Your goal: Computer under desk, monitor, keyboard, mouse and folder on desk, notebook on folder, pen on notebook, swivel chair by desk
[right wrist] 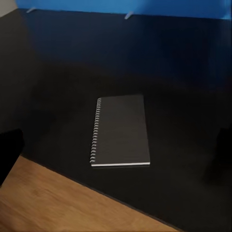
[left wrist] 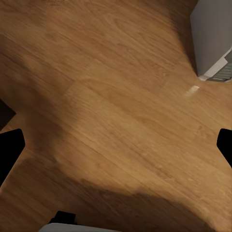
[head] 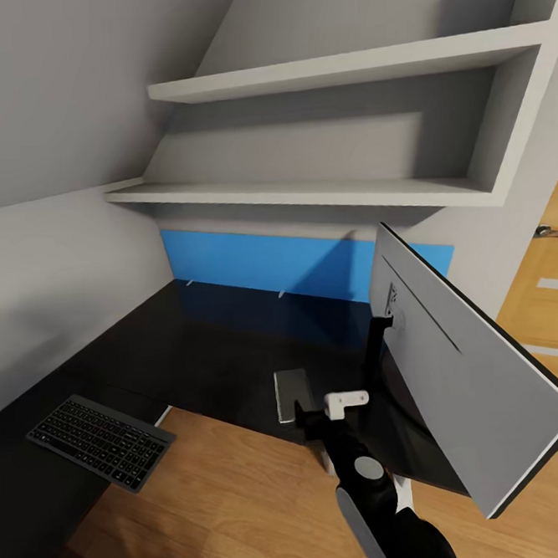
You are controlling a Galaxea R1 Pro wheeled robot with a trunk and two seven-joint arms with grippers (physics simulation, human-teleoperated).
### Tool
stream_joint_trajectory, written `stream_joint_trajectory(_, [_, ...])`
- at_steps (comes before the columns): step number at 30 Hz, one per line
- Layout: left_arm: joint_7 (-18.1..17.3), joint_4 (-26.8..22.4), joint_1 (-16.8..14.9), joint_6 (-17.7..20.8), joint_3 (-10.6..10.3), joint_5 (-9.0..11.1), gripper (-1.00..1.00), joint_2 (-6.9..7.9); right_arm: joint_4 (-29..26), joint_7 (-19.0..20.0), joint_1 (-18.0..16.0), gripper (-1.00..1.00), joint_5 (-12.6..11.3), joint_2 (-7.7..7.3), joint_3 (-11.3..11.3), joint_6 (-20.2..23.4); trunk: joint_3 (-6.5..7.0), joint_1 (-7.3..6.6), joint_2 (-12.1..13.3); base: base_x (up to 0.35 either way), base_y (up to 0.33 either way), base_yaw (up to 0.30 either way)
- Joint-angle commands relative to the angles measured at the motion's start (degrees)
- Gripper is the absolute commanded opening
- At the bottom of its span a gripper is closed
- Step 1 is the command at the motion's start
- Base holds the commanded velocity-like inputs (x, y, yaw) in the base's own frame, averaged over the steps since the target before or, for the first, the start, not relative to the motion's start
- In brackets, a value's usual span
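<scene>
A small grey spiral-bound notebook (head: 291,393) (right wrist: 121,130) lies flat on the glossy black desk (head: 208,335) (right wrist: 183,72), close to its front edge. My right gripper (head: 306,414) (right wrist: 116,147) hovers open just above the notebook, one dark finger on each side. The keyboard (head: 100,441) rests on the desk's left wing. The wide monitor (head: 479,372) leans steeply at the right, silver-grey back toward me, on its thin black neck (head: 373,339); its foot is hidden behind my arm. My left gripper (left wrist: 116,145) is open over bare wood floor (left wrist: 111,96).
A blue panel (head: 261,264) lines the wall behind the desk, with white shelves (head: 323,193) above. An oak door (head: 557,291) stands at the right. A light grey box corner (left wrist: 212,38) rests on the floor near the left gripper. Wood floor (head: 229,501) runs before the desk.
</scene>
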Motion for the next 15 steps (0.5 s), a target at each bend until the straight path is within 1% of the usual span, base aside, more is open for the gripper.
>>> stream_joint_trajectory(1, [0.4,0.0,-0.1,-0.2,-0.5,0.2,1.00,0.03,-0.1,-0.6,-0.1,1.00,-1.1,-0.02,-0.3,0.2,-0.10,0.04,-0.1,0.140,0.000,0.000])
stream_joint_trajectory(5, [0.4,0.0,-0.1,-0.2,-0.4,0.2,1.00,0.04,0.1,-0.9,-0.1,1.00,-3.3,-0.09,-1.9,0.2,-0.10,0.04,-0.1,0.213,0.001,0.000])
stream_joint_trajectory(8, [0.4,0.1,-0.1,-0.2,-0.4,0.3,1.00,0.07,0.2,-0.8,-0.1,1.00,-4.2,-0.20,-2.6,0.2,-0.10,0.04,-0.1,0.278,0.033,0.000])
stream_joint_trajectory(12, [0.4,0.2,-0.1,-0.1,-0.3,0.3,1.00,0.10,0.3,-0.9,-0.1,1.00,-4.6,-0.48,-2.8,0.1,-0.10,0.04,-0.1,0.307,0.079,0.000])
stream_joint_trajectory(15, [0.4,0.2,-0.1,-0.1,-0.4,0.3,1.00,0.07,0.3,-0.9,-0.1,1.00,-4.3,-0.68,-2.7,-0.1,-0.10,0.04,-0.1,0.291,0.077,0.000])
